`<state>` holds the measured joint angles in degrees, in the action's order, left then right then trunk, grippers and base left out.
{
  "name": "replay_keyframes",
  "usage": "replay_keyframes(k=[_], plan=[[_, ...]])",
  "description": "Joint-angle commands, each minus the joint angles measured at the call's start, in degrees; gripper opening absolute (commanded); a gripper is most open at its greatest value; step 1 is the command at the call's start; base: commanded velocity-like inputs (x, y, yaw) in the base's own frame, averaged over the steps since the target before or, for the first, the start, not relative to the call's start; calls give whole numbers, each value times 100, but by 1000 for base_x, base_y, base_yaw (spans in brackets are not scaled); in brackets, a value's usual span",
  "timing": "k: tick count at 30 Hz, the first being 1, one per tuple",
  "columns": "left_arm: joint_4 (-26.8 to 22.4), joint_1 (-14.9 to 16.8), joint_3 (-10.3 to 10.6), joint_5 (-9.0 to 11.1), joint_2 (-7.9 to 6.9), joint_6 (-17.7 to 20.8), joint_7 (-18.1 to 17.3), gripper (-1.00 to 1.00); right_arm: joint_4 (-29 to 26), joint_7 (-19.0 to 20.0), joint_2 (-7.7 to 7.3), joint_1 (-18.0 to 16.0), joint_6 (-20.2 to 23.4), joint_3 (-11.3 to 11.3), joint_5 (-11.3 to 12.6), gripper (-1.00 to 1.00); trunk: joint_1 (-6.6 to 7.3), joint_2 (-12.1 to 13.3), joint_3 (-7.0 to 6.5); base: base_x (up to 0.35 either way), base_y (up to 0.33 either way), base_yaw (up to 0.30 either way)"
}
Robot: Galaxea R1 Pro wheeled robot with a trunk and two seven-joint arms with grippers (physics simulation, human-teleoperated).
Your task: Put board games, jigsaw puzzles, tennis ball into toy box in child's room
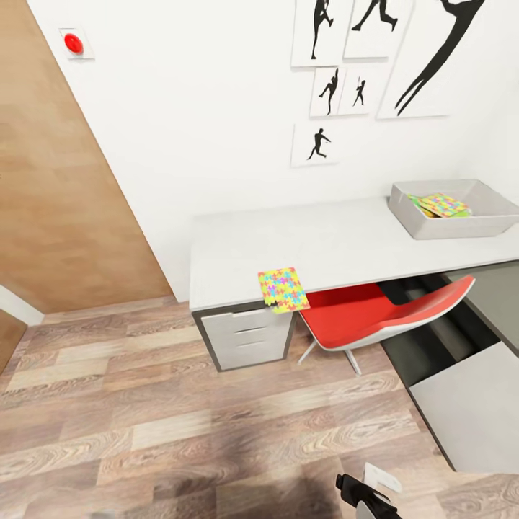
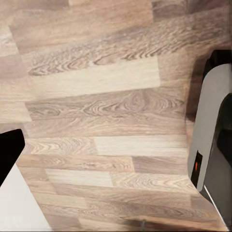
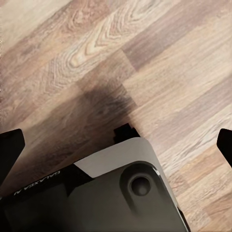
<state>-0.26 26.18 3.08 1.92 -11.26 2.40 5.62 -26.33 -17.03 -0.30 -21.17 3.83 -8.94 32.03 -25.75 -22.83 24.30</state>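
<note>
While one jigsaw puzzle (image 1: pixel 282 289) overhangs the table (image 1: pixel 238 252) edge (reachable), another lies in the toy box (image 1: pixel 432 229); we can tell the right gripper is open.

Your right gripper (image 1: pixel 367 494) hangs low over the wood floor (image 1: pixel 180 432), well short of the table (image 1: pixel 324 249), black fingers and a white part showing. In the right wrist view its black fingertips (image 3: pixel 10 150) stand wide apart above the floor with nothing between them, the robot's grey base (image 3: pixel 121 193) just below.
</note>
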Motion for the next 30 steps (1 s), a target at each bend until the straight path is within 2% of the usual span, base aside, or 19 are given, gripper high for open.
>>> replay_keyframes(k=[1, 5, 10, 14, 30], plan=[[-3, -36, 34, 15, 12, 16, 14, 100, -13, -46, -4, -1, 34, -29, 7, 100, -3, -9, -2, 0, 0, 0], [24, -162, 29, 19, 45, -12, 12, 100, -13, -46, 1, -1, 34, -29, 8, 100, -3, -9, -39, 0, 0, 0], [45, -364, 20, 17, 251, -72, 10, 100, -12, -46, 0, -1, 34, -29, 6, 100, -3, -9, -85, 0, 0, 0], [44, -423, 18, 13, 335, -178, 9, 100, -12, -46, -3, -1, 32, -29, 6, 100, -3, -9, -121, 0, 0, 0], [2, -464, -39, 49, 365, -620, 24, 100, 20, -46, 4, -1, 30, -29, -10, 100, -3, -9, -268, 0, 0, 0]])
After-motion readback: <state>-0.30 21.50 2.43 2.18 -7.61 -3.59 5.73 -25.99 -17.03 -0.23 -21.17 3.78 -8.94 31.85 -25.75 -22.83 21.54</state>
